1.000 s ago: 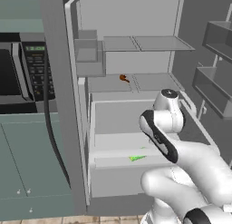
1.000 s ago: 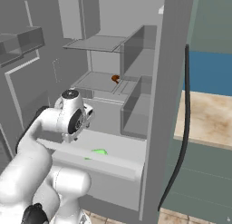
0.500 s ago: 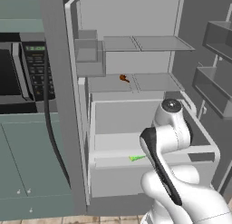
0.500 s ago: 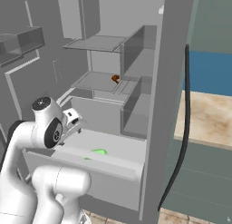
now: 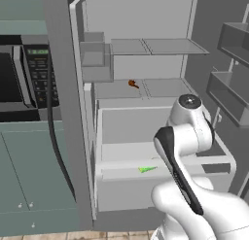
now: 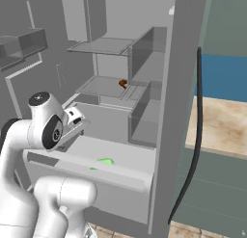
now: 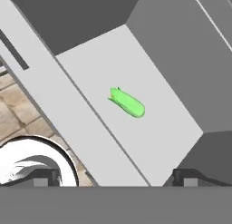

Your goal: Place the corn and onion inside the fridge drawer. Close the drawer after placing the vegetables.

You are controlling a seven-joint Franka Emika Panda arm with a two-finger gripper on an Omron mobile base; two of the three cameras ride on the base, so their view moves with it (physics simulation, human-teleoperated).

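the drawer stands pulled out of the fridge, which is why i can look straight down into it, and the corn lies loose on its pale floor, so that half of the job looks done. my gripper hangs above the open bin with nothing between my fingers; the two tips sit wide apart at the bottom of the hand view, spread and empty. the corn lies ahead of my fingertips, roughly midway between them and well clear of both, not touching either, nearer the drawer's front wall than its back. from the right base view my hand sits above the drawer's left end, the corn beyond it toward the middle. i can't make out the onion anywhere; the only other small thing is a red-brown bit on the shelf above, far past my fingers. i judge the onion must be fetched next, so the drawer should stay open till then.
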